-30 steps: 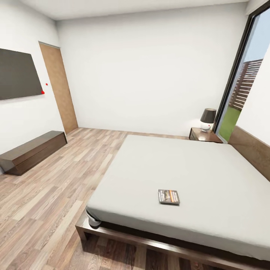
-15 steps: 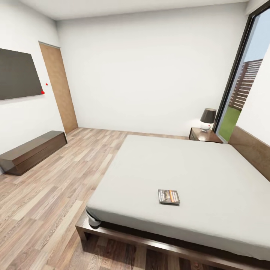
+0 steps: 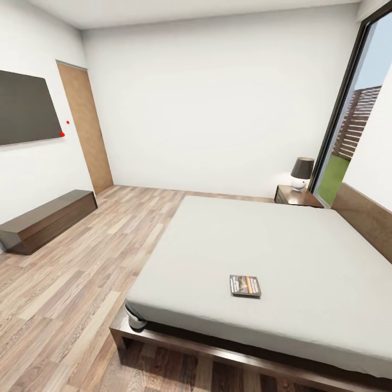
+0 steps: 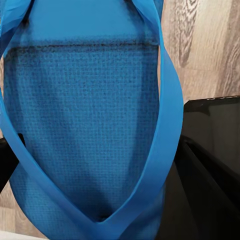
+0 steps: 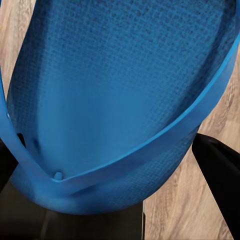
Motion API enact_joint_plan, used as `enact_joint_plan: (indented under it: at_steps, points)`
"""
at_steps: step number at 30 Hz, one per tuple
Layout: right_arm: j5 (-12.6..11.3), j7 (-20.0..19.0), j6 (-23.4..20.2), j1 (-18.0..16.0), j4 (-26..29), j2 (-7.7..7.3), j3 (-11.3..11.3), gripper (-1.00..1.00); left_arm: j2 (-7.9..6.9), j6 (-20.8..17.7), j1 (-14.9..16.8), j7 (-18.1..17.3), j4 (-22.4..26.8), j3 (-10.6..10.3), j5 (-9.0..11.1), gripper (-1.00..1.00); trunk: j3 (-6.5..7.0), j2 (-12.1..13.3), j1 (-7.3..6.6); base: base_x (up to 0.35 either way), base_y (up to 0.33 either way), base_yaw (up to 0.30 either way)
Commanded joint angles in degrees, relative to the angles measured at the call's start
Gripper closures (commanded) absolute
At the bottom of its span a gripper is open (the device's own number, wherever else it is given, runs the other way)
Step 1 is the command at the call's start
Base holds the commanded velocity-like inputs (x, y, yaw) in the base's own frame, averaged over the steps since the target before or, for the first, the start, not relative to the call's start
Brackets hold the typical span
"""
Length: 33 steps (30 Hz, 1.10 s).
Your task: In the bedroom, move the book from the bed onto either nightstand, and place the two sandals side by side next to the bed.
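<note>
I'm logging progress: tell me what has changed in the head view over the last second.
Nothing visibly changed. The book lies in the same spot on the bed, the nightstand with its lamp stands as before, and the view has not shifted.

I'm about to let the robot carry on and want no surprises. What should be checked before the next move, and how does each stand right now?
1. Book lying flat on the bed, near its foot edge: ok.
2. Nightstand by the headboard has bare top beside the lamp: ok.
3. Blue sandal close against the left gripper's fingers: ok; firm grip: cannot tell.
4. Second sandal at the right gripper's fingers: ok; firm grip: cannot tell.
5. Wood floor beside the bed free for the sandals: ok.
</note>
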State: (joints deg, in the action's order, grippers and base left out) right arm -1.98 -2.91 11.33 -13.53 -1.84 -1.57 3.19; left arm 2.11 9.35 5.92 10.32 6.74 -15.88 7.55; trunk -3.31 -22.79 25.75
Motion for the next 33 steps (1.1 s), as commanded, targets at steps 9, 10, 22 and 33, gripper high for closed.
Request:
enact_joint_plan:
  at_steps: [9, 10, 22, 33]
  points:
    - [-0.1, -0.2, 0.4, 0.4, -0.2, -0.01, 0.3, 1.00, 0.04, 0.1, 0.1, 0.2, 0.0, -0.7, 0.5, 1.00, -0.13, -0.1, 0.03, 0.001, 0.000, 0.000]
    - [-0.1, -0.2, 0.4, 0.5, -0.2, -0.01, 0.3, 1.00, 0.03, 0.1, 0.1, 0.1, 0.0, -0.7, 0.5, 1.00, -0.13, -0.1, 0.03, 0.035, 0.000, 0.000]
    - [-0.1, -0.6, 0.4, 0.5, -0.2, -0.01, 0.3, 1.00, -0.03, 0.1, 0.1, 0.1, 0.0, -0.7, 0.5, 1.00, 0.00, -0.1, 0.03, 0.023, 0.000, -0.059]
    - [-0.1, -0.6, 0.4, 0.5, -0.2, -0.01, 0.3, 1.00, -0.16, 0.1, 0.1, 0.1, -0.1, -0.6, 0.5, 1.00, 0.05, -0.1, 0.03, 0.000, 0.008, -0.030]
